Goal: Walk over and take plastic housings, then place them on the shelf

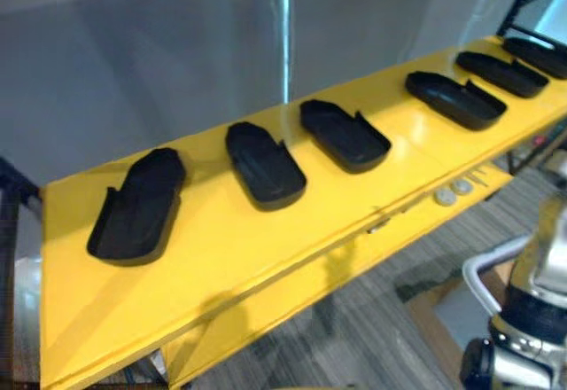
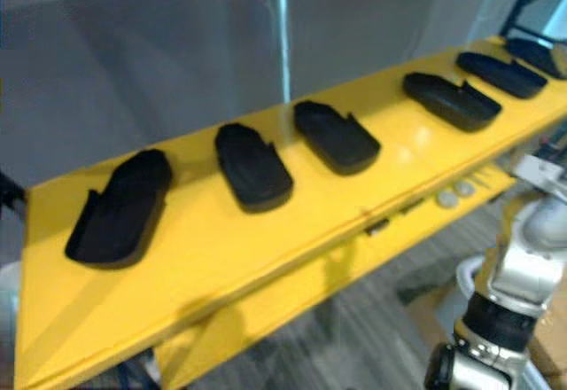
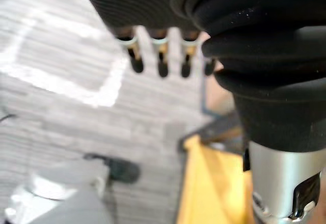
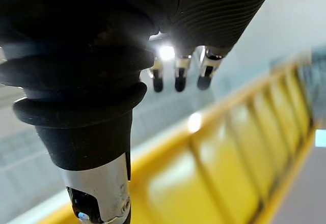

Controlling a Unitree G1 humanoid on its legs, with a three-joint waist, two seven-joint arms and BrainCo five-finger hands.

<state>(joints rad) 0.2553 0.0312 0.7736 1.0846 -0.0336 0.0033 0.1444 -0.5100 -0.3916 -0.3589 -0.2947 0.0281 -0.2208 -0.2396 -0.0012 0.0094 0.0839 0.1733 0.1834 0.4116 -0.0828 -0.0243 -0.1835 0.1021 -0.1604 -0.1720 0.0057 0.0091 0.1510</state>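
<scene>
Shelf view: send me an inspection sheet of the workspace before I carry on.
Surface: yellow shelf, front strip bare.
Job's things: six black plastic housings in a row on the shelf, spaced apart.
Clutter: two small pale discs on the lower yellow ledge.
Hands: left hand open, empty; right hand open, empty.
Cables: nothing seen.
Surroundings: grey wall, metal pole, grey floor.
</scene>
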